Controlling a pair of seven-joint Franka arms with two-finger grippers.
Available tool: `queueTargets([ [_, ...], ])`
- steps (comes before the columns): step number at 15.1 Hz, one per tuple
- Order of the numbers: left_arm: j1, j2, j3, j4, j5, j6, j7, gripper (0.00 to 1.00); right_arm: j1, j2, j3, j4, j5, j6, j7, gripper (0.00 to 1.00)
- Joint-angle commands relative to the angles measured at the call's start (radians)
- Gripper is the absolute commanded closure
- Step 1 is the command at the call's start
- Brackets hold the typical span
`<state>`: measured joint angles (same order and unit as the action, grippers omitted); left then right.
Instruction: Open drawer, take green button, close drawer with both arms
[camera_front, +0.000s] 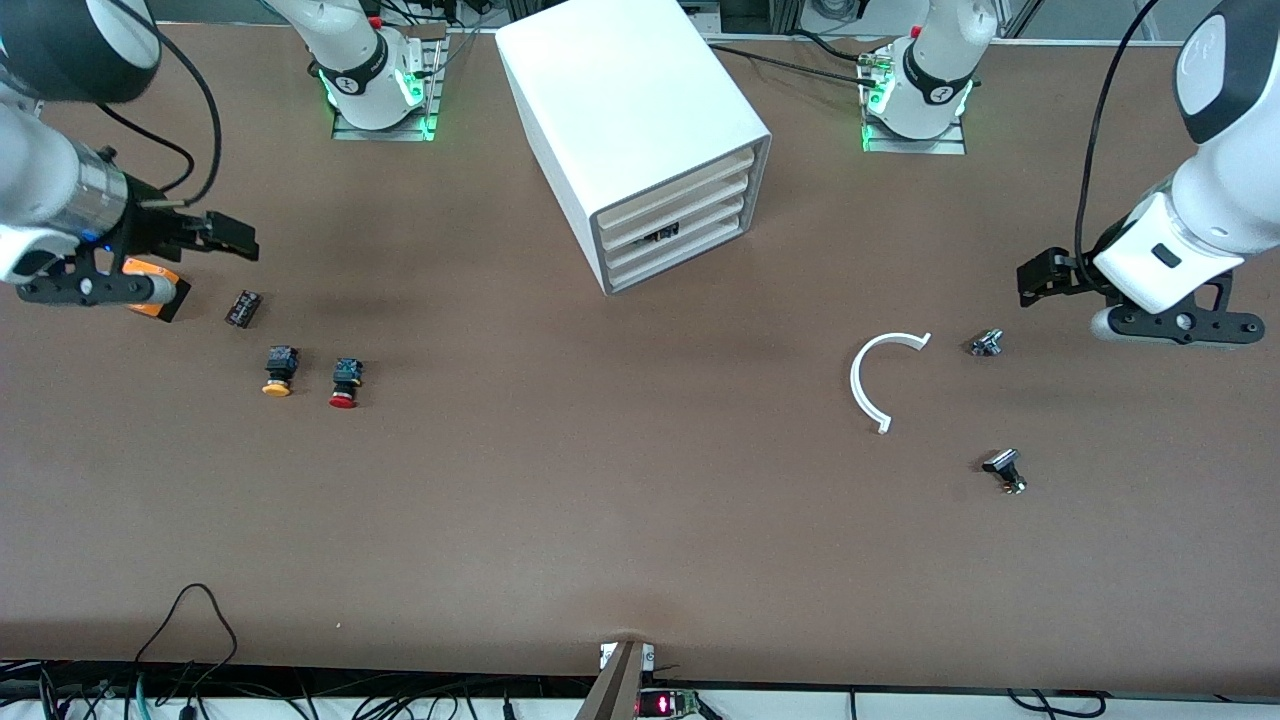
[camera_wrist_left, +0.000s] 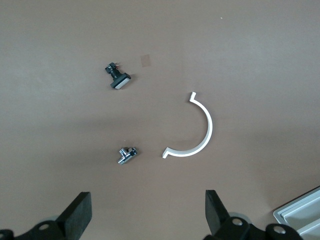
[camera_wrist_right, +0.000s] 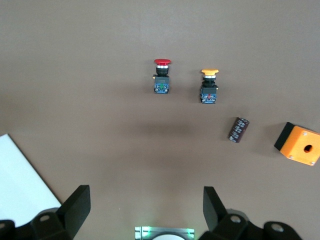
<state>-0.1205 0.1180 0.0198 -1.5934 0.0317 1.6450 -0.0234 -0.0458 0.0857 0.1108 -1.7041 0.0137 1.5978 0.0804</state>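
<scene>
The white cabinet (camera_front: 630, 100) stands at the table's middle, between the arm bases. Its stacked cream-white drawers (camera_front: 680, 222) all look shut. A small dark thing shows in a gap between two drawer fronts (camera_front: 661, 235). The green-capped button is hidden or out of view. My left gripper (camera_front: 1032, 280) hovers open and empty over the table at the left arm's end; it also shows in the left wrist view (camera_wrist_left: 147, 215). My right gripper (camera_front: 238, 240) hovers open and empty at the right arm's end; it also shows in the right wrist view (camera_wrist_right: 146, 210).
A red-capped button (camera_front: 344, 384), a yellow-capped button (camera_front: 279, 371), a black cylinder (camera_front: 243, 308) and an orange box (camera_front: 152, 287) lie under the right gripper. A white C-shaped piece (camera_front: 868, 380), a small metal part (camera_front: 986, 344) and a black part (camera_front: 1004, 470) lie near the left gripper.
</scene>
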Motion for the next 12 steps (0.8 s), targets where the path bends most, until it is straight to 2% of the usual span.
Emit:
queueTargets([
  [1,-0.008,0.012,-0.004,0.032,0.007,-0.053,0.020,0.00,0.007,0.055,0.013,0.008,-0.006,0.053,0.084,0.00],
  [5,-0.019,0.014,-0.024,0.026,-0.019,-0.085,0.019,0.00,0.052,0.124,0.013,0.009,0.009,0.106,0.192,0.00],
  [8,-0.022,0.032,-0.026,0.026,-0.203,-0.195,0.029,0.00,0.089,0.169,0.014,0.011,0.041,0.157,0.274,0.00],
  [12,-0.021,0.095,-0.041,0.009,-0.418,-0.264,0.141,0.00,0.147,0.206,0.014,0.011,0.052,0.220,0.366,0.00],
])
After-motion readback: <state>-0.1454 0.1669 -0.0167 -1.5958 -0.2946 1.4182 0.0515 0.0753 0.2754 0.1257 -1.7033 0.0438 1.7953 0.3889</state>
